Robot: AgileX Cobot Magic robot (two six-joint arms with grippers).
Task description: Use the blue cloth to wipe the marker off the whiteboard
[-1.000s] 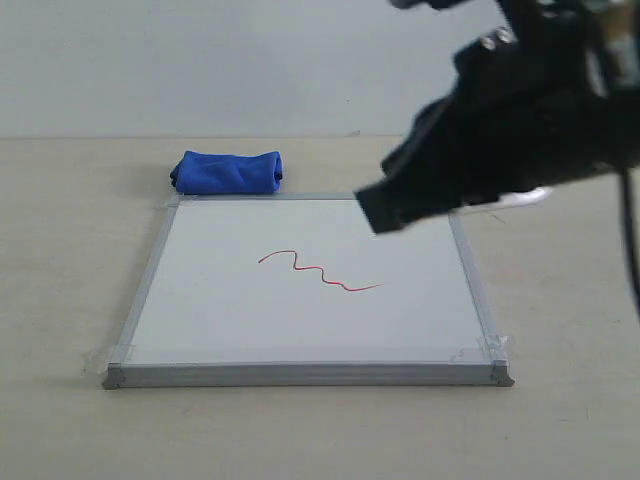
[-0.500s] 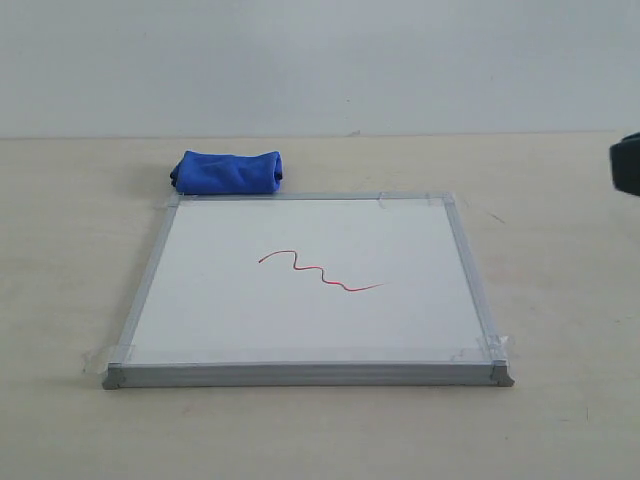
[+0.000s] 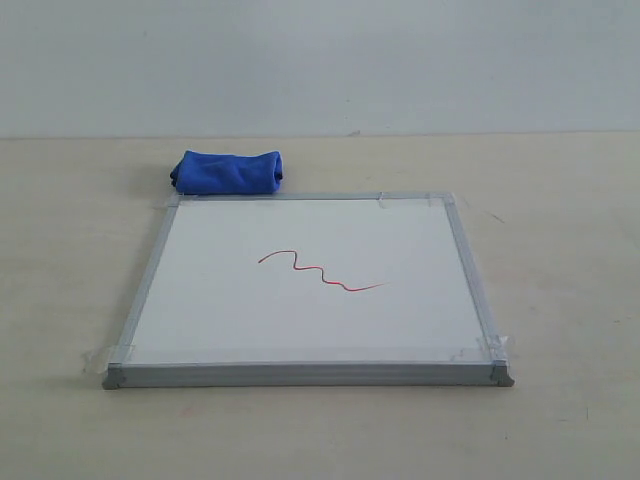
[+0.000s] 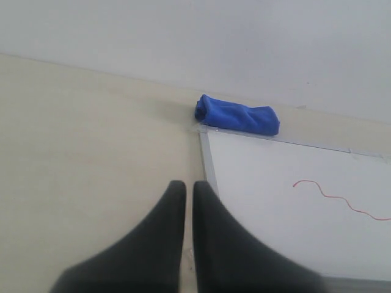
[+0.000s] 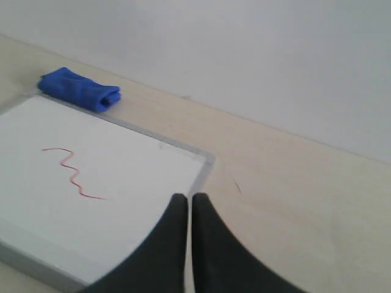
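The whiteboard [image 3: 420, 330] lies flat on the table, grey-framed with taped corners. A thin red wavy marker line [image 3: 320, 272] crosses its middle. The blue cloth [image 3: 228, 172] is a bunched roll just behind the board's far left corner, touching the frame. Neither arm shows in the exterior view. My left gripper [image 4: 189, 186] is shut and empty, held up short of the board's near side, with the blue cloth [image 4: 237, 115] and marker line [image 4: 333, 198] ahead. My right gripper [image 5: 188, 199] is shut and empty off to the right of the board, with the whiteboard [image 5: 122, 165] and cloth [image 5: 79, 89] beyond.
The beige table [image 3: 560, 200] runs round the board on all sides, backed by a plain pale wall [image 3: 320, 60]. A small dark scratch [image 3: 497, 217] marks the table right of the board.
The black right arm that filled the upper right of the exterior view has drawn off to the right and out of that view. Board, line and cloth have stayed put.
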